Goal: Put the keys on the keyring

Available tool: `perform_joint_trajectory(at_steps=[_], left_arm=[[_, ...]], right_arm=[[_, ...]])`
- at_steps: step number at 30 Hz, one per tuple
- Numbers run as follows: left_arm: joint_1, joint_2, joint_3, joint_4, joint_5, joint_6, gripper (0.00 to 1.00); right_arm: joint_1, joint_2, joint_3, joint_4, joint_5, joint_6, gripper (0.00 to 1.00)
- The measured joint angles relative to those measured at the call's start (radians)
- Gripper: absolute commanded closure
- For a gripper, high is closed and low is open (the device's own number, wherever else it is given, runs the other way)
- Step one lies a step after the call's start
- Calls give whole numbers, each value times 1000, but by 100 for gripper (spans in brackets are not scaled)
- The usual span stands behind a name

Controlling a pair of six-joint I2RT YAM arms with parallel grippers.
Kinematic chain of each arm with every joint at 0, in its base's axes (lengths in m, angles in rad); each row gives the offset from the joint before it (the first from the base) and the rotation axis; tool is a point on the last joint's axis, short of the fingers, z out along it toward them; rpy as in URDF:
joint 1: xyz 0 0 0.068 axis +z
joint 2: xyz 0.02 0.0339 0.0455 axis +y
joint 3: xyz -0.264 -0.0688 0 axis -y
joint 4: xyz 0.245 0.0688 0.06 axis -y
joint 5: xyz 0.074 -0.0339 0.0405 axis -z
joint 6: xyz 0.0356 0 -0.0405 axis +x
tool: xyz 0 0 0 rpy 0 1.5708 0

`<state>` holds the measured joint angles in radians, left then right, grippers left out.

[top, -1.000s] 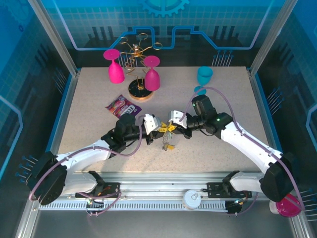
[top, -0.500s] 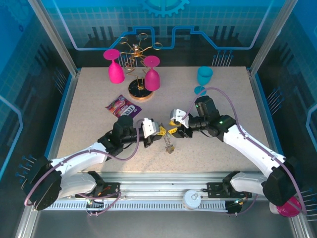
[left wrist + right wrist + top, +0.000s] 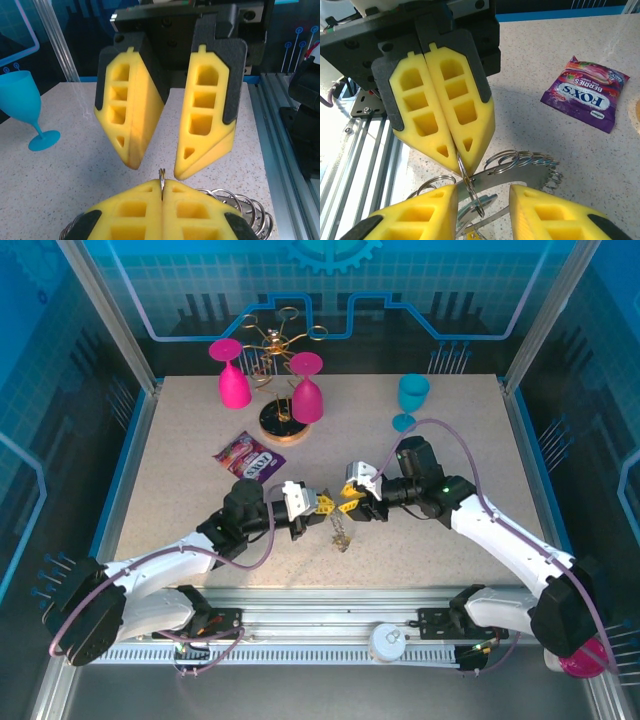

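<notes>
The keyring (image 3: pixel 525 173) hangs in the air above the surface (image 3: pixel 180 460), between the two arms. Its flat plate is tilted and its fringe of wire loops (image 3: pixel 540 161) fans out along one edge. The left gripper (image 3: pixel 461 159) carries it, with its fingers pressed together on one thin loop at the keyring's rim. The right gripper (image 3: pixel 482 194) faces it from the keyring's other side with its fingers spread apart. One finger sits on either side of the plate, and as far as I can tell neither touches it.

I judge the hold to be the weak point. A single wire pinched at the rim lets the keyring swing or twist. If the right fingers close on the plate and tug, the loop could slide out of the pinch and the keyring would drop.

The keys are hard to make out. From above, small bits dangle under the keyring, too tiny to name. The right wrist view cuts off whatever hangs below the plate. A purple snack packet (image 3: pixel 587 92) lies well beyond the keyring.
</notes>
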<state>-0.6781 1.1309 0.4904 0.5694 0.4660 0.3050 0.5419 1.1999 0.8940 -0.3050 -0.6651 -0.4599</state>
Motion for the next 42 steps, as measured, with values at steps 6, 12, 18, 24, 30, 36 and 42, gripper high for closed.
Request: perform_joint_trajectory(at_steps=[6, 12, 18, 24, 30, 36, 42], left_arm=[[0, 0, -4, 14, 0, -1, 100], [0, 0, -5, 24, 0, -11, 100], [0, 0, -5, 44, 0, -11, 100], [0, 0, -5, 50, 3, -11, 100], [0, 0, -5, 50, 3, -11, 100], [0, 0, -6, 50, 4, -11, 100], [0, 0, -6, 49, 11, -12, 100]], right_arm=[[0, 2, 0, 0, 3, -2, 79], [0, 2, 0, -1, 2, -3, 77], [0, 2, -32, -8, 3, -8, 74], [-3, 2, -37, -11, 2, -7, 77], [-8, -2, -38, -7, 2, 1, 69], [-14, -21, -38, 0, 1, 1, 71], [-15, -22, -38, 14, -5, 11, 80]])
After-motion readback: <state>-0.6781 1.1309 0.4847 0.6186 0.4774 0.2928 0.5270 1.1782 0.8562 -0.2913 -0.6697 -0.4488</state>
